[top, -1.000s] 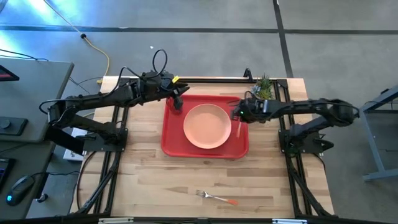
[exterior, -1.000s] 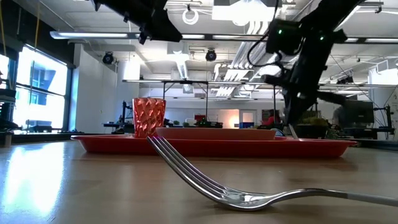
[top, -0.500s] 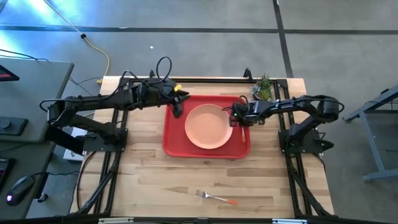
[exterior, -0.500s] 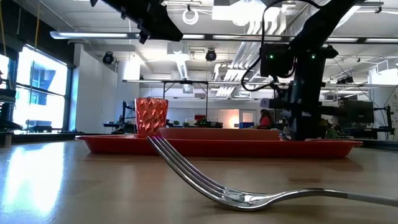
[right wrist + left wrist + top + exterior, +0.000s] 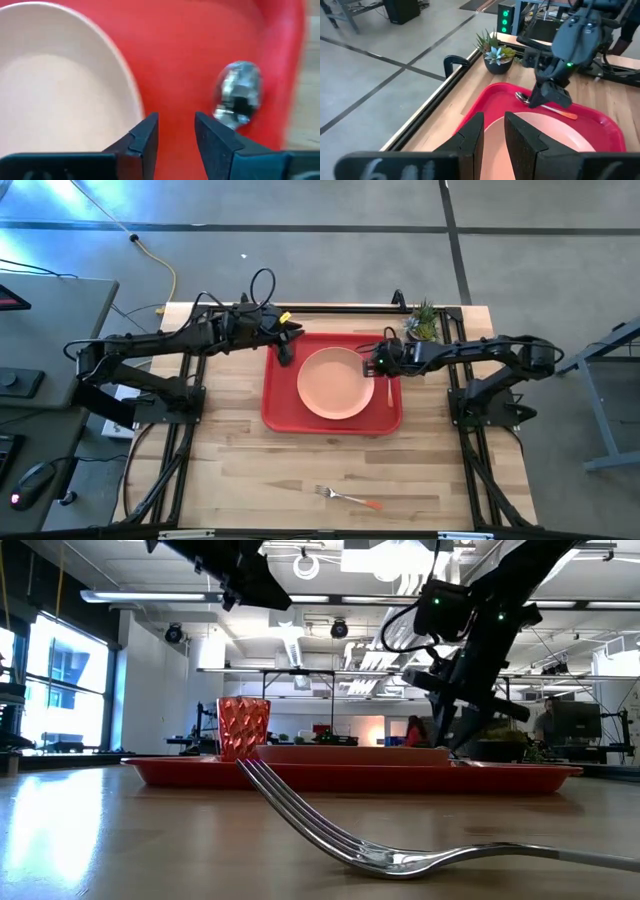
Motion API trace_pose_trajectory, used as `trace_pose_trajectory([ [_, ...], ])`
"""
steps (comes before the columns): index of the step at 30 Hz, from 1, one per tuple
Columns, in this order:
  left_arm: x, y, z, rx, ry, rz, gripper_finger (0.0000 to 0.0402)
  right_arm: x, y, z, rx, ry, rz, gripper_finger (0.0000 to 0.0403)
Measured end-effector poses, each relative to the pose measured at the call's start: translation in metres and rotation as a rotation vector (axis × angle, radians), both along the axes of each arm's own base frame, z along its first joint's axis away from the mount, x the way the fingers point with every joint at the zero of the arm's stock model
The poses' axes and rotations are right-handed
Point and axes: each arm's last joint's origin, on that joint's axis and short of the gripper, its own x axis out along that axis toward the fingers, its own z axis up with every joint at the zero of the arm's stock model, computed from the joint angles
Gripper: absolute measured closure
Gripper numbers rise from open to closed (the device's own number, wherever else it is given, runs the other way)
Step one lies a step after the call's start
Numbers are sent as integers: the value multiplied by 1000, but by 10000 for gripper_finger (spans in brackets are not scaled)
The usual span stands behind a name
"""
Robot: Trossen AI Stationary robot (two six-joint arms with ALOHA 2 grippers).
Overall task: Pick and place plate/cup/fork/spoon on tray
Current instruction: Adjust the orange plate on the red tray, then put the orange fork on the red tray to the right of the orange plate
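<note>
The red tray [image 5: 275,405] lies mid-table and carries the peach plate [image 5: 333,383]. The red cup [image 5: 241,727] stands upright on the tray's far left corner. My left gripper [image 5: 285,352] hovers above the cup, clear of it, fingers [image 5: 492,142] slightly apart and holding nothing. The spoon [image 5: 390,387] lies flat on the tray to the right of the plate, bowl [image 5: 239,97] toward the far edge. My right gripper [image 5: 378,363] hangs open just above the tray, between plate rim and spoon bowl. The fork [image 5: 347,497] lies on the table near the front edge.
A small potted plant [image 5: 423,322] stands at the far right corner, just behind the tray. A black bar with a clamp [image 5: 340,307] runs along the table's far edge. Bare wood lies between the tray and the fork.
My right gripper came down over the tray's right side with the spoon and let go of it. It then rose a little and tipped back. The spoon, which hung below the fingers, now lies flat on the tray beside the plate.
</note>
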Motion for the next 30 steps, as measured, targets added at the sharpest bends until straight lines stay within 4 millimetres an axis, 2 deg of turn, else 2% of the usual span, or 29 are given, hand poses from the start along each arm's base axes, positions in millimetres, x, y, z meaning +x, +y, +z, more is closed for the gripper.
trace_pose_trajectory([
  [8,-1,3,0,5,3,10,337,15,4,-13,1,-32,65,285],
  [14,-1,3,0,5,1,9,337,24,12,-12,35,-107,106,285],
  [19,-1,3,0,7,1,8,337,23,22,-5,49,-139,67,285],
  [24,-1,3,2,48,4,-8,337,17,35,9,38,-152,100,285],
  [30,-2,3,11,110,-9,-28,337,7,64,27,76,-195,141,285],
])
